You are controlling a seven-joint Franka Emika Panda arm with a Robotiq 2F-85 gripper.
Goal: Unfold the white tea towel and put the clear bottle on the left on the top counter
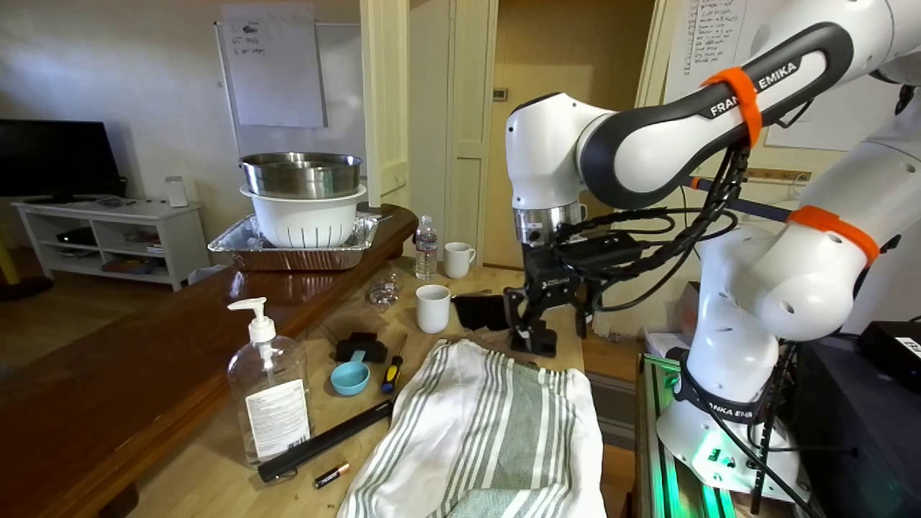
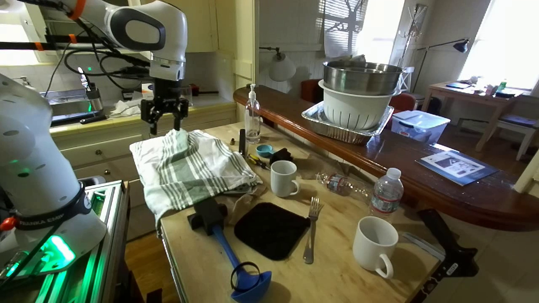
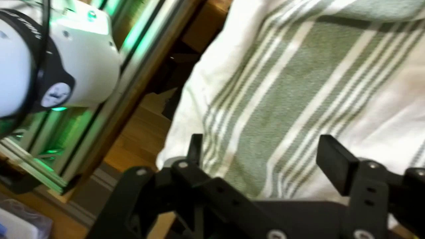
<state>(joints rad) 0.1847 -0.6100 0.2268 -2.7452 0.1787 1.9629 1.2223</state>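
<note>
At the left of an exterior view runs the top counter (image 1: 108,410), polished and standing higher than the paler worktop (image 1: 201,475). Next comes the clear bottle (image 1: 266,403), upright on the worktop just beside the counter. Its plastic looks smooth, so expect some slip; how full it is I cannot tell. I would take it around the body, below the shoulder, leaving alone the pump head (image 1: 260,327), which could press down or swivel. A black bar (image 1: 324,442) lies by its foot and might snag a low approach. Farther right, the white tea towel (image 1: 489,424) spreads over the worktop, partly hanging past the edge, with what looks like a fold across it. It should be light and limp; pinch a single layer at a loose edge. Above the cloth hangs the pincer (image 3: 261,151), its fingers (image 3: 335,162) spread wide with nothing between them.
</note>
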